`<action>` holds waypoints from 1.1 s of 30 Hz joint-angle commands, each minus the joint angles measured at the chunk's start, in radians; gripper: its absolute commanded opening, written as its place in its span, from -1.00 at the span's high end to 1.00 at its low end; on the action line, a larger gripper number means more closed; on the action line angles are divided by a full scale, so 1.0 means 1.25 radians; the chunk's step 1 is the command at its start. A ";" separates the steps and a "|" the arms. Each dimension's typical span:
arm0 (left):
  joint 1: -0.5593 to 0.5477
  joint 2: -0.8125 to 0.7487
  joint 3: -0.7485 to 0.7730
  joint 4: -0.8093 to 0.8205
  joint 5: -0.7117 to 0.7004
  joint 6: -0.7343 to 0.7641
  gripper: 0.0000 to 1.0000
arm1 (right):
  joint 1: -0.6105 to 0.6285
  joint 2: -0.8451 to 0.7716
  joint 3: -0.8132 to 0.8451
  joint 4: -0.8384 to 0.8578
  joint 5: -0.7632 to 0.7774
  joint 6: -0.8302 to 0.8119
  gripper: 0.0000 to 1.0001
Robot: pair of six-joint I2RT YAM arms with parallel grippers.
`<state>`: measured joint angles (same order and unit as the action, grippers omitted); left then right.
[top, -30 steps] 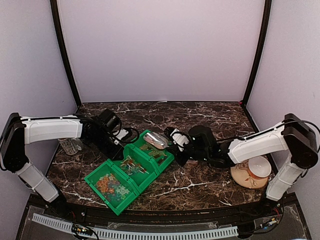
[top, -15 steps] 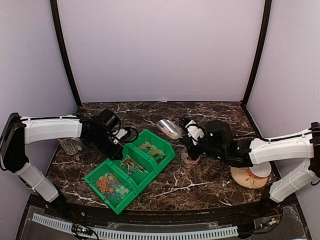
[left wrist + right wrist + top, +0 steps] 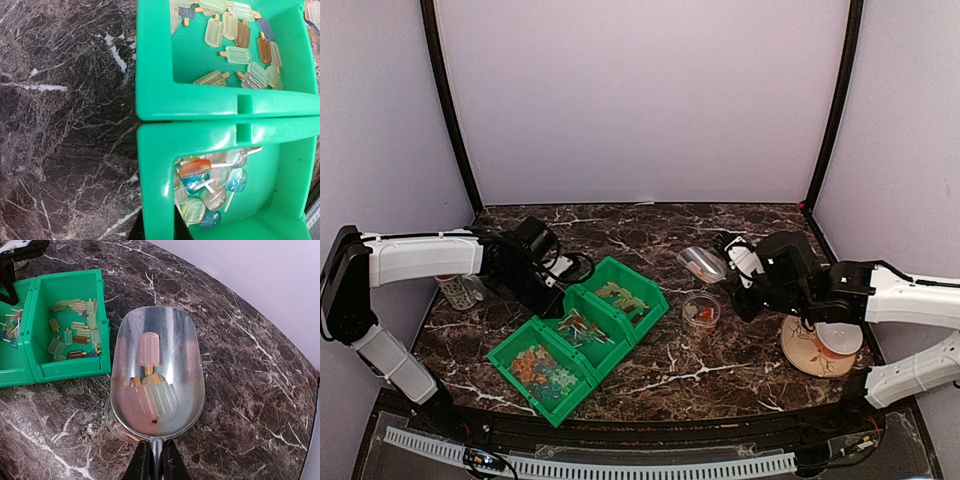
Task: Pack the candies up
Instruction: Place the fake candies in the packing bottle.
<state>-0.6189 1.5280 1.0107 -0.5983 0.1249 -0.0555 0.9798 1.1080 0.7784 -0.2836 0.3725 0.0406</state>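
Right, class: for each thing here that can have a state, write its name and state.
scoop: loaded with a few candies
right gripper: shut on scoop handle
clear cup: upright, open, candies inside
green bins: open, candies in each
left gripper: by the bins, open or shut unclear

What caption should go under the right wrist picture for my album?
Right gripper holds a metal scoop of popsicle-shaped candies above a small clear cup, beside a green bin.
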 commanded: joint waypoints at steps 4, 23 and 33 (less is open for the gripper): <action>0.021 -0.048 0.005 0.037 0.032 -0.013 1.00 | 0.012 -0.004 0.062 -0.193 0.024 0.117 1.00; 0.024 -0.054 0.004 0.036 0.027 -0.013 1.00 | 0.086 0.066 0.160 -0.379 0.022 0.210 1.00; 0.025 -0.052 0.005 0.037 0.029 -0.012 1.00 | 0.091 0.077 0.191 -0.451 0.015 0.243 1.00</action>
<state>-0.5926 1.5272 1.0103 -0.5980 0.1150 -0.0559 1.0828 1.1965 0.9741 -0.8112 0.3882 0.3103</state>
